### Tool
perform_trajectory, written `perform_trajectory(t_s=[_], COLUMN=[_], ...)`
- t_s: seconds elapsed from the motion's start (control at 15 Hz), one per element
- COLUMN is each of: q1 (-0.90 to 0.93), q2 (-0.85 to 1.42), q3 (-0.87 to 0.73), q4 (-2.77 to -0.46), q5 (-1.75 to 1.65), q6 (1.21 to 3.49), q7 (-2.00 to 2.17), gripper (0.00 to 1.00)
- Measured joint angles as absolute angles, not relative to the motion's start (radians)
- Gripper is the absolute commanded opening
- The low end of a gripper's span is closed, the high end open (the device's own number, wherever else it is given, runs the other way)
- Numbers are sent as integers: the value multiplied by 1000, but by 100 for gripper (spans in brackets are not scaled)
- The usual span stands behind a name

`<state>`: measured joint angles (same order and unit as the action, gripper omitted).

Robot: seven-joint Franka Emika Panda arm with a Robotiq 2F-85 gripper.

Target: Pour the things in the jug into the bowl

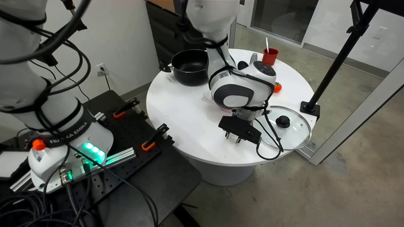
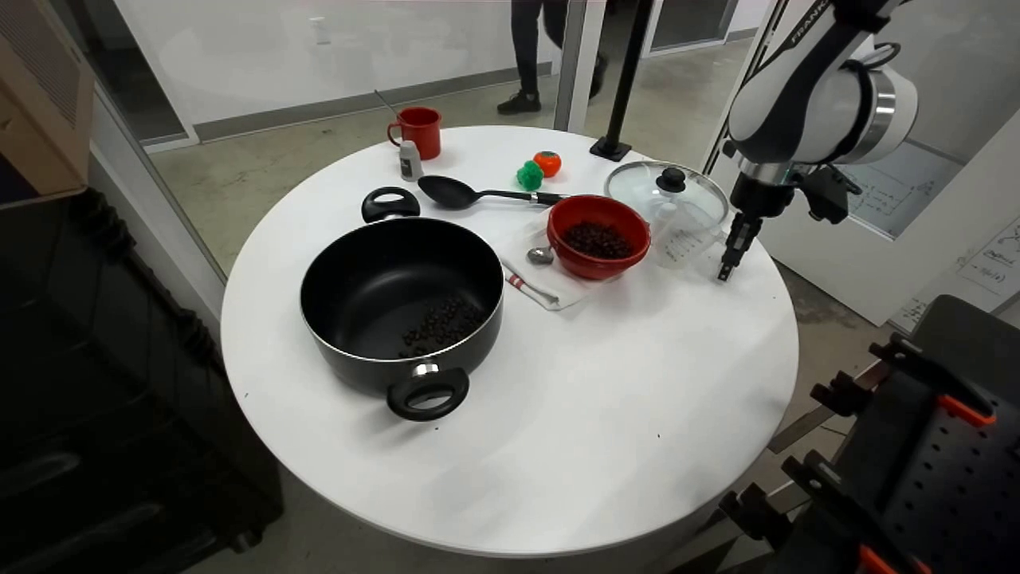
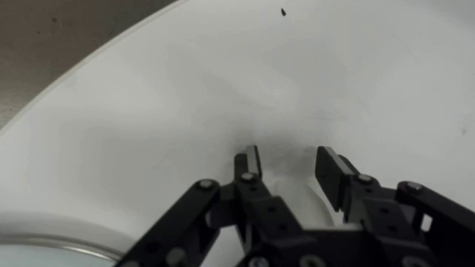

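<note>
1. Greyish and translucent, the jug (image 2: 687, 244) sits on the white table (image 2: 606, 414) between the red bowl (image 2: 588, 268) and the gripper (image 2: 724, 273), overlapping the glass lid (image 2: 700, 195) in an exterior view. No dark contents show through it, so I judge the pour likely done and the release in hand, though a grasp about to start is possible.
2. If it is a release, the next move calls for spreading the jaws wider and backing off without dragging the jug; if a grasp, for lining up before closing.
3. Its printed marks face that camera. The outline seems to slant from near the lid's knob (image 2: 671, 180) down toward the gripper, but the clear wall melts into the background: I cannot tell whether the long axis is upright or tilted, nor where the mouth points.
4. In the wrist view the gripper's fingers (image 3: 253, 160) stand apart, with a pale rounded form (image 3: 306, 204) seen between them, perhaps the jug's handle; no pinch shows.
5. The bowl holds a heap of dark beans (image 2: 596, 239).
6. Farther out, the black pot (image 2: 370, 275) holds more such beans.
</note>
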<state>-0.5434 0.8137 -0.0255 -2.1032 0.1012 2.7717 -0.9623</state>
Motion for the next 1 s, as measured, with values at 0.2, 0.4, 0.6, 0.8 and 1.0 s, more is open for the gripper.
perform_trajectory(t_s=[0.2,0.4,0.6,0.8,1.0], q1=[-554,-564,-585,-631,-691], q2=[855,870,874,869,850], q3=[-21,-18,-1,38,88], q4=[-2067,-2049,-2046,-2046,-2052], q5=[86,72,67,67,67], q6=[2769,2768,2767,2760,2744], q7=[-962,-964,-974,-1008,-1057], gripper=[98,100,100,100,100])
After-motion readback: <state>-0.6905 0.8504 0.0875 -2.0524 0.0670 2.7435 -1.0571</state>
